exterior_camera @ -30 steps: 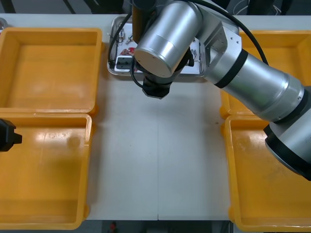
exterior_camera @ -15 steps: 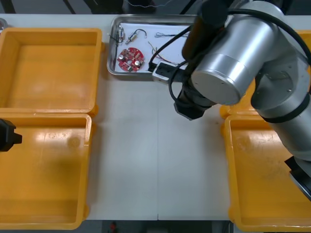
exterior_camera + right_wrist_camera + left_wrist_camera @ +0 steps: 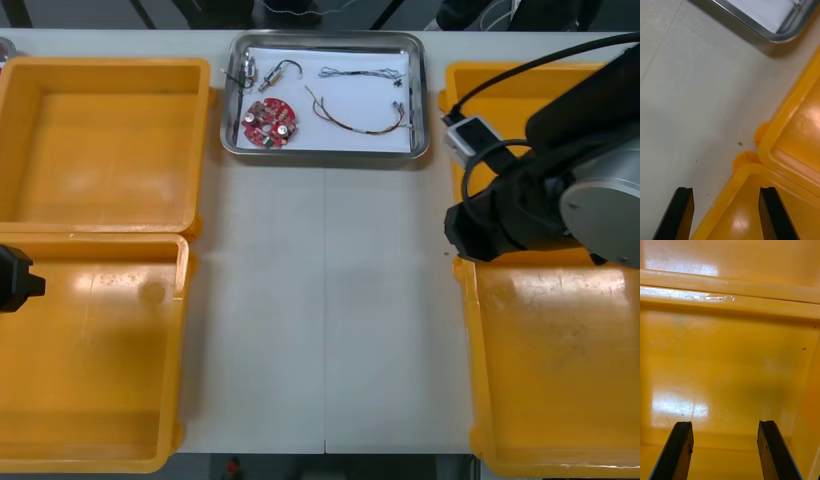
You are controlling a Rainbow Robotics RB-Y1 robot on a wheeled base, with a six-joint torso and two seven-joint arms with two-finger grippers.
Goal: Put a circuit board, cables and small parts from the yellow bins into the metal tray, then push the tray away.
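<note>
The metal tray [image 3: 420,100] lies at the table's far middle, white inside. It holds a round red circuit board [image 3: 268,120], a red and yellow cable [image 3: 358,118], a twisted blue and white cable [image 3: 358,72] and a small metal part [image 3: 268,80]. My right gripper [image 3: 726,213] stands open and empty over the table edge where the two right yellow bins [image 3: 790,150] meet; the tray's corner [image 3: 767,32] lies farther off. My left gripper [image 3: 724,453] is open and empty above the near left bin's floor [image 3: 730,363].
Bare yellow bins flank the table: far left [image 3: 100,140], near left [image 3: 90,370], far right [image 3: 500,85], near right [image 3: 560,370]. My right arm [image 3: 560,195] crosses the right bins. My left arm [image 3: 15,278] sits at the left edge.
My right arm has swung from above the tray to the right and nearer, uncovering the tray and its contents. The left arm has stayed still.
</note>
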